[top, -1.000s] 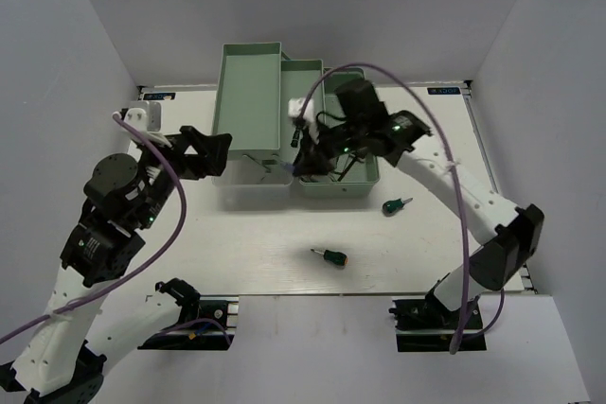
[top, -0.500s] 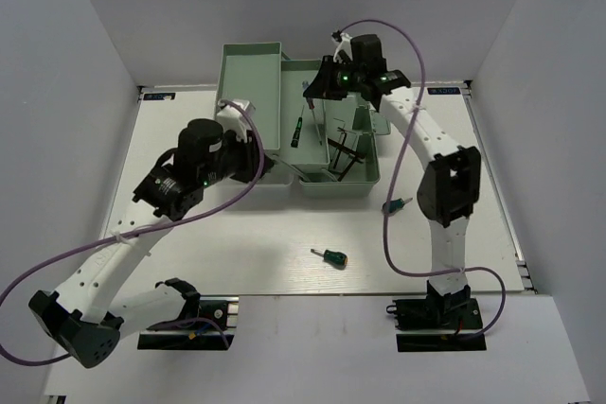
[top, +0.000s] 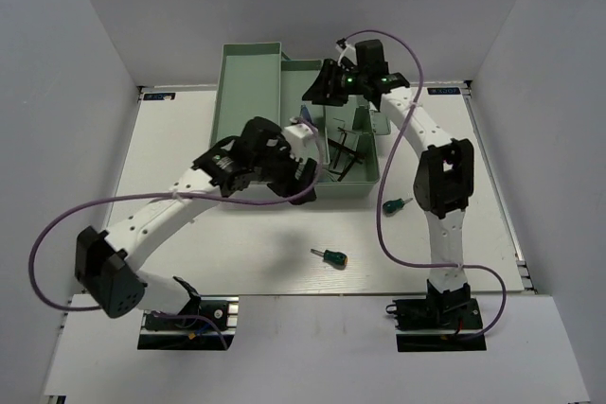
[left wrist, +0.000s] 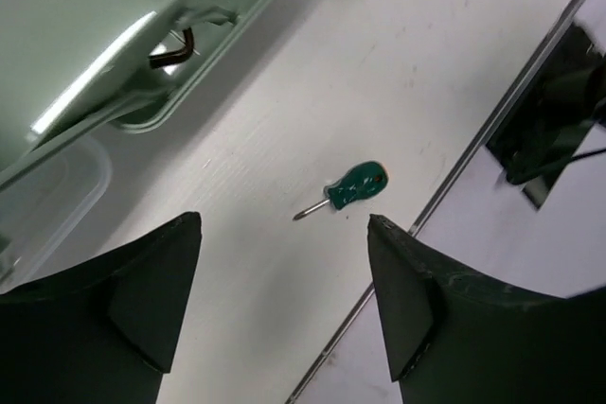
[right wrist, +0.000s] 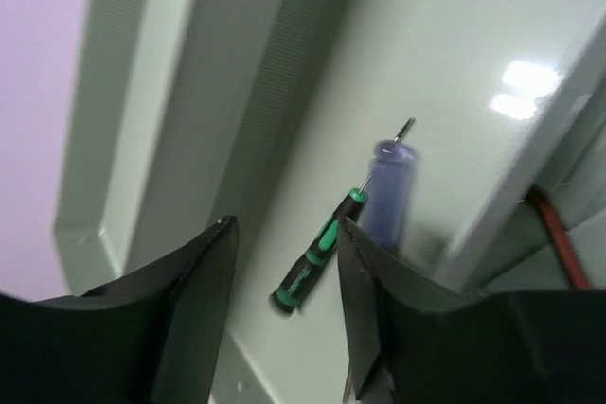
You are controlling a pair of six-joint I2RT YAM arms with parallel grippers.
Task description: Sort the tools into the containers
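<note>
The pale green toolbox stands at the back middle of the table. My right gripper hangs open and empty over its middle tray. In the right wrist view the right gripper is just above a thin black-and-green screwdriver and a blue-handled screwdriver lying in that tray. Dark hex keys lie in the right compartment. My left gripper is open and empty at the box's front edge. In the left wrist view the left gripper is high above a stubby green screwdriver.
Two stubby green screwdrivers lie on the white table, one in the front middle and one to the right of the box. The clear lid lies in front of the box. A hex key shows under a tray's edge.
My left arm has swung right, across the front of the toolbox. My right arm moved from the front to the back of the middle tray within the last second.
</note>
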